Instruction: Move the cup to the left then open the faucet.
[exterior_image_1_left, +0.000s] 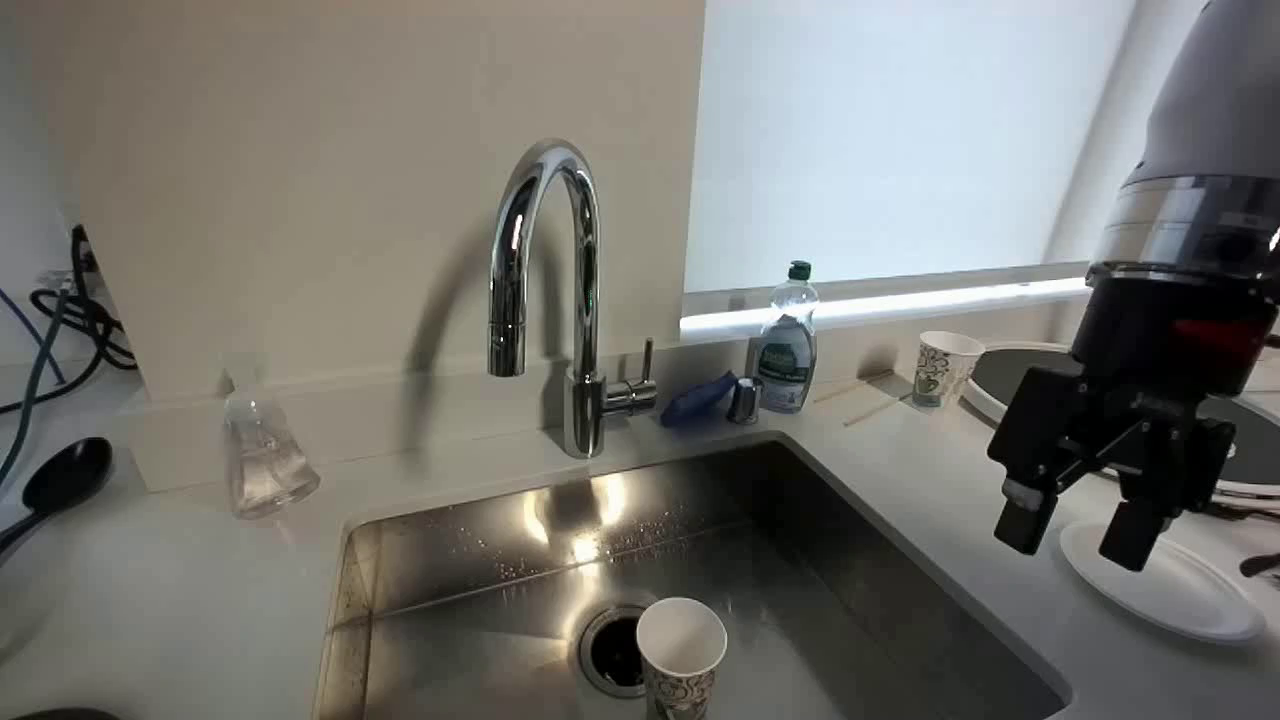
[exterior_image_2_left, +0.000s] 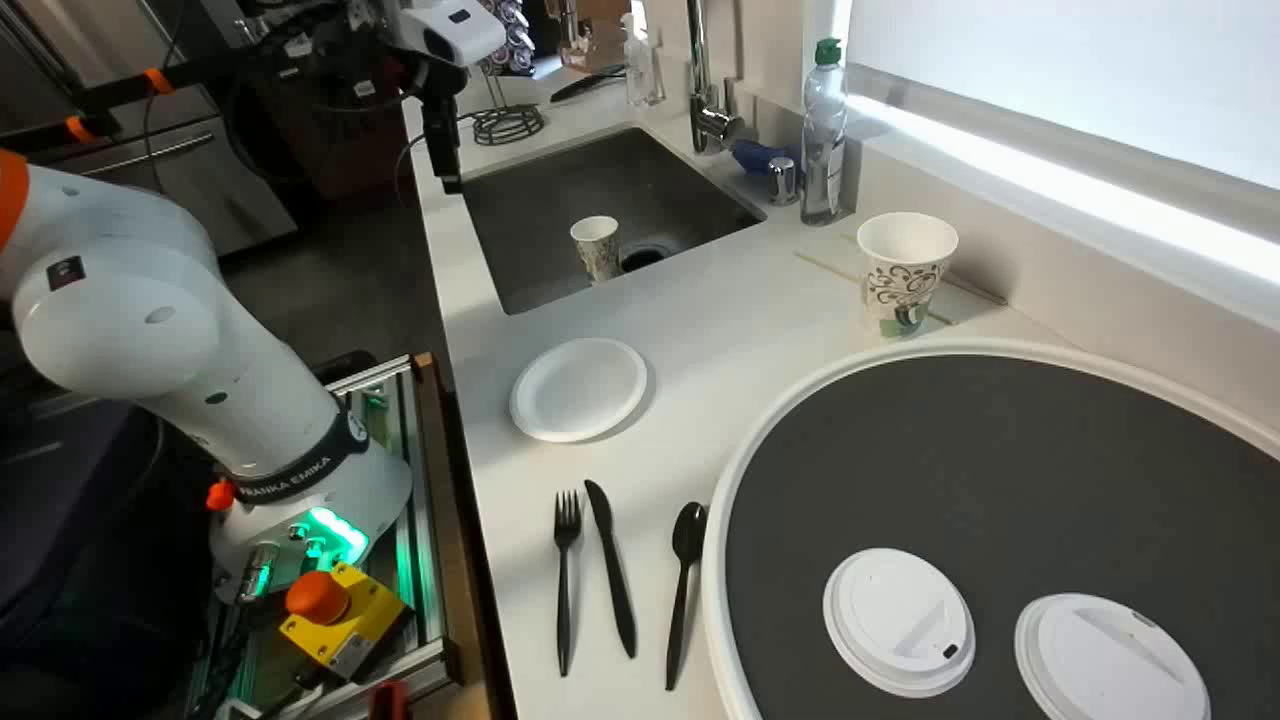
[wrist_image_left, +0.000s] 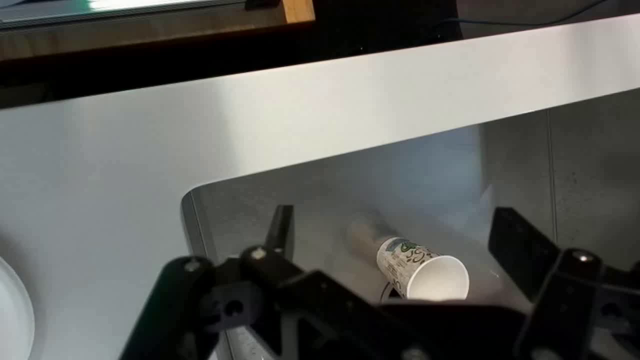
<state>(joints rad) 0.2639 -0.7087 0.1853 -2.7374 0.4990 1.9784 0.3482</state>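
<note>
While the gripper (exterior_image_1_left: 1078, 532) hangs near the edge of the sink (exterior_image_2_left: 600, 170) opposite the faucet (exterior_image_1_left: 586, 280), its jaws stand wide apart and hold nothing. The cup (wrist_image_left: 417, 267) stands in the sink just beside the drain (exterior_image_1_left: 614, 650), below the fingers (wrist_image_left: 522, 245) and apart from them; whether its bottom touches the drain's ring cannot be told. No water shows at the spout (exterior_image_1_left: 507, 325); opening is judged outstanding.

Hazards, as assessed: a finger descending off-centre could catch the cup's rim and tip it, and a firm squeeze could buckle walls that look thin. Pushing high on its side, or dragging it across the drain, could topple it. A shallow approach could drive the gripper into the sink's edge. At the lever (exterior_image_1_left: 648, 362), a wide swing could strike the spout or fell the soap bottle (exterior_image_1_left: 787, 350); a blue item (exterior_image_1_left: 698, 398), not identifiable, lies close by.

Surface: white counter (exterior_image_2_left: 700, 320), smooth, carrying a plate (exterior_image_2_left: 578, 390), a black fork (exterior_image_2_left: 567, 520), knife (exterior_image_2_left: 612, 570) and spoon (exterior_image_2_left: 688, 535), a second cup (exterior_image_2_left: 905, 270), thin sticks (exterior_image_2_left: 825, 265), and a round grey tray (exterior_image_2_left: 960, 440) bearing two lids (exterior_image_2_left: 895, 620). On the sink's far side from the tray are a clear bottle (exterior_image_1_left: 262, 465), a black ladle (exterior_image_1_left: 70, 476) and loose cables (exterior_image_1_left: 40, 372).

Room: pale wall (exterior_image_1_left: 350, 180), white blind (exterior_image_1_left: 890, 130) with light along its foot, dark floor (exterior_image_2_left: 335, 260); the arm's base (exterior_image_2_left: 385, 495) stands beside the counter, with an orange button (exterior_image_2_left: 318, 597) next to it.
</note>
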